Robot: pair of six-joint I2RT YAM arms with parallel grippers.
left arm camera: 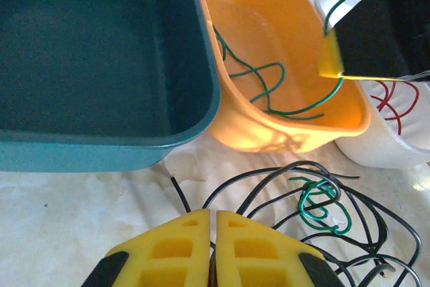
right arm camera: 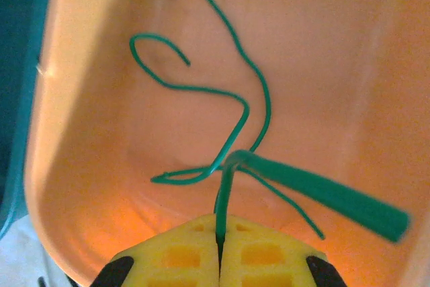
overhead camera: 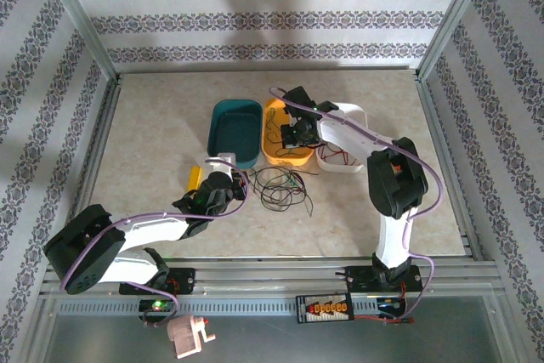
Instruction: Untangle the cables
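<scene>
- The cables (overhead camera: 280,186) are thin wires. The loose tangle lies on the table (overhead camera: 153,125) just in front of the trays, between my two arms.
- In that tangle are several black wires (left arm camera: 322,179) looped over one another, with a short green wire (left arm camera: 322,210) curled through them.
- I judge them very light and limp, with a little spring that holds their curls. They are likely to slip from a loose pinch and to drag neighbours along where loops cross.
- The best hold looks like a free end or a single outer loop, not the crossing in the middle.
- My right gripper (right arm camera: 220,223) is pinched tight on a green wire (right arm camera: 222,196) and hangs inside the orange tray (left arm camera: 295,136). The rest of that wire trails in curls over the tray floor.
- My left gripper (left arm camera: 213,216) has its fingers pressed together low over the table at the near edge of the tangle. A black end runs in beside them, but I cannot tell whether it is caught.
- The orange tray holds green wire and nothing else that I can see.
- The white tray (left arm camera: 376,149) to its right holds red wires (left arm camera: 393,102).
- The teal tray (left arm camera: 201,52) on the left looks bare inside.
</scene>
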